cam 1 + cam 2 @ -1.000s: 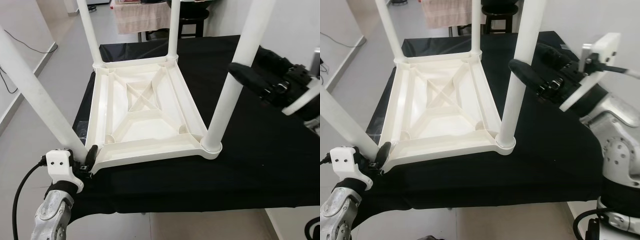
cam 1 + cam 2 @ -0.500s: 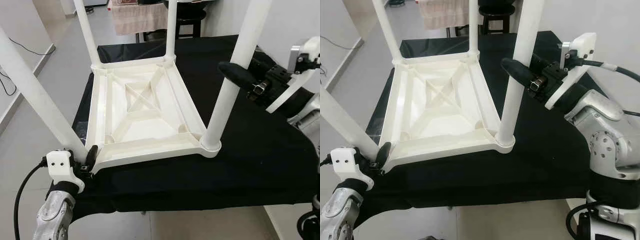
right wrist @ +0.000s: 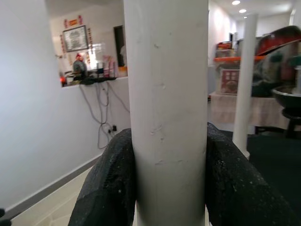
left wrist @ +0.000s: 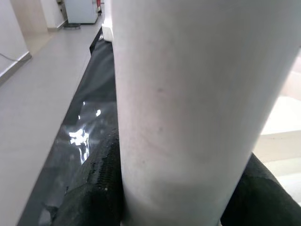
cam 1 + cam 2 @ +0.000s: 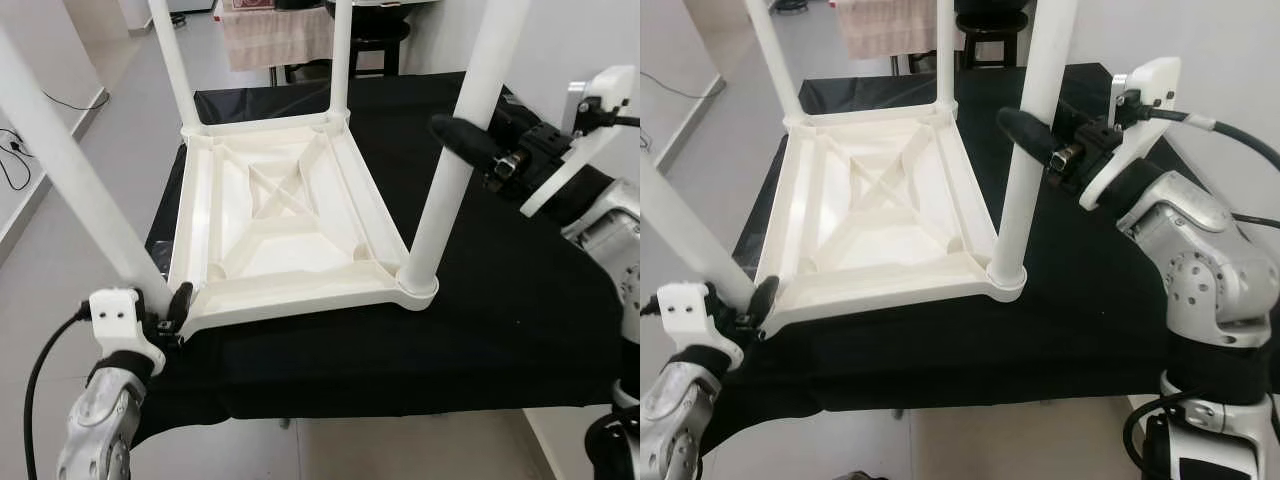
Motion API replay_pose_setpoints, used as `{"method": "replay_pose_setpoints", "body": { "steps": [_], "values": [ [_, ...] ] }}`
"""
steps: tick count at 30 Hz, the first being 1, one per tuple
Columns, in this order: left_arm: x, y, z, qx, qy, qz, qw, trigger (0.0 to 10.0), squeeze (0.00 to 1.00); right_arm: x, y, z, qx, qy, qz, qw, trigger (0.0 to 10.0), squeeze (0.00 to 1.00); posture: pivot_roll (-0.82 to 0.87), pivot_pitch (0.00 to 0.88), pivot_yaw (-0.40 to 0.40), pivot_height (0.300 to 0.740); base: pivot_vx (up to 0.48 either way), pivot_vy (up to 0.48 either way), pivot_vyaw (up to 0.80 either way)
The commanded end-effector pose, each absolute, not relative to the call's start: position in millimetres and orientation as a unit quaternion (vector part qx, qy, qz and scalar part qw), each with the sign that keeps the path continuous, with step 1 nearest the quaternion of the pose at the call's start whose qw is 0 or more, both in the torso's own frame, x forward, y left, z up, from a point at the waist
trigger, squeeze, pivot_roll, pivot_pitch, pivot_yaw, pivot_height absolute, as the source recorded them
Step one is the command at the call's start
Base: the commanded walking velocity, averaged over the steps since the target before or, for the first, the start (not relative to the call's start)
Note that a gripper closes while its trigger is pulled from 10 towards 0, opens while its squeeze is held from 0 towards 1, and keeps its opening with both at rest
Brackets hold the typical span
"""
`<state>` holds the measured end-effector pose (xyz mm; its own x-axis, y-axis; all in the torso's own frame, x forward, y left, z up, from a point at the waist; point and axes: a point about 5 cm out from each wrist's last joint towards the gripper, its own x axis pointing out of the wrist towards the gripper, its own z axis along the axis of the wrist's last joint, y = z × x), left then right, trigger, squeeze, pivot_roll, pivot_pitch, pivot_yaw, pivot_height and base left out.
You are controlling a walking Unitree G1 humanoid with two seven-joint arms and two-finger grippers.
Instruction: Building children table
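Right pincer [image 5: 1025, 135], upper right of frame, clamps the near-right leg [image 5: 1023, 180] mid-height; left pincer [image 5: 172, 308], lower left, clamps the near-left leg [image 5: 70, 175] at its socket. Upturned children table [image 5: 285, 225] (centre, on the black surface [image 5: 500, 330]) wants turning over by both legs.

white table leg [image 4: 188, 108], black fingers [image 4: 96, 188] clamping

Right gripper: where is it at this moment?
The right gripper is on the robot's right, closed around the near-right leg of the upturned white table, partway up it above the black cloth.
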<state>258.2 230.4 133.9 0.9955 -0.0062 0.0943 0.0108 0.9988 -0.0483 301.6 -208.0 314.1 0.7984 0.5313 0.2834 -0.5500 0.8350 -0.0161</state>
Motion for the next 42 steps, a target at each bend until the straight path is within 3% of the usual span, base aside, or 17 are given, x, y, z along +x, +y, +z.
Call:
{"method": "replay_pose_setpoints", "body": {
  "steps": [1,3,5,9,13,15,17,20,21,28,31,32,35,37,40,41,42],
  "values": [
    [269,235,196,-0.009,-0.158,-0.017,0.987,10.0,0.00,318,-229,292,0.070,-0.091,0.192,0.975,0.0,0.00,0.03,0.103,0.011,0.740,0.000,0.000,0.00],
    [272,235,210,0.000,-0.174,-0.025,0.984,10.0,0.00,323,-235,288,0.083,-0.084,0.167,0.979,0.0,0.00,0.03,0.103,0.011,0.740,0.000,0.000,0.00],
    [285,242,275,0.025,-0.251,-0.050,0.966,10.0,0.00,337,-257,274,0.144,-0.058,0.050,0.987,0.0,0.00,0.06,0.089,0.025,0.740,0.000,0.000,0.00],
    [294,247,346,0.069,-0.317,-0.085,0.942,10.0,0.00,345,-266,256,0.202,-0.032,-0.031,0.978,0.0,0.00,0.08,0.083,0.034,0.740,0.000,0.000,0.00],
    [300,235,415,0.097,-0.376,-0.135,0.911,10.0,0.00,348,-256,231,0.240,0.006,-0.072,0.968,0.0,0.00,0.10,0.075,0.066,0.740,0.000,0.000,0.00],
    [300,235,415,0.097,-0.376,-0.135,0.911,10.0,0.00,348,-256,231,0.240,0.006,-0.072,0.968,0.0,0.00,0.10,0.075,0.066,0.740,0.000,0.000,0.00],
    [302,207,470,0.101,-0.418,-0.201,0.880,10.0,0.00,346,-226,190,0.273,0.071,-0.093,0.955,0.0,0.00,0.10,0.070,0.110,0.740,0.000,0.000,0.00],
    [303,184,491,0.098,-0.427,-0.250,0.863,10.0,0.00,342,-208,161,0.294,0.124,-0.111,0.941,0.0,0.00,0.11,0.071,0.124,0.740,0.000,0.000,0.00],
    [304,160,508,0.092,-0.430,-0.300,0.846,10.0,0.00,336,-192,134,0.296,0.177,-0.127,0.930,0.0,0.00,0.11,0.070,0.138,0.740,0.000,0.000,0.00],
    [313,93,531,0.059,-0.402,-0.423,0.810,10.0,0.00,330,-195,86,0.266,0.243,-0.204,0.910,0.0,0.00,0.10,0.078,0.168,0.740,0.000,0.000,0.00],
    [313,93,531,0.059,-0.402,-0.423,0.810,10.0,0.00,330,-195,86,0.266,0.243,-0.204,0.910,0.0,0.00,0.10,0.078,0.168,0.740,0.000,0.000,0.00],
    [315,83,531,0.045,-0.393,-0.444,0.804,10.0,1.00,328,-201,77,0.257,0.257,-0.221,0.905,0.0,0.00,0.10,0.079,0.170,0.740,0.000,0.000,0.00],
    [314,53,517,0.018,-0.348,-0.538,0.768,10.0,1.00,323,-214,58,0.242,0.282,-0.252,0.893,0.0,0.00,0.11,0.086,0.173,0.740,0.000,0.000,0.00],
    [314,53,517,0.018,-0.348,-0.538,0.768,10.0,1.00,323,-214,58,0.242,0.282,-0.252,0.893,0.0,0.00,0.11,0.086,0.173,0.740,0.000,0.000,0.00],
    [310,42,504,0.019,-0.312,-0.609,0.729,10.0,1.00,317,-222,48,0.234,0.290,-0.273,0.886,0.0,0.00,0.11,0.091,0.168,0.740,0.000,0.000,0.00],
    [310,43,499,0.023,-0.303,-0.625,0.719,10.0,1.00,315,-224,45,0.240,0.291,-0.282,0.882,10.0,1.00,0.10,0.093,0.166,0.740,0.000,0.000,0.00],
    [310,44,496,0.026,-0.298,-0.633,0.714,10.0,1.00,314,-226,44,0.244,0.290,-0.287,0.880,10.0,1.00,0.10,0.093,0.166,0.740,0.000,0.000,0.00]
  ]
}}
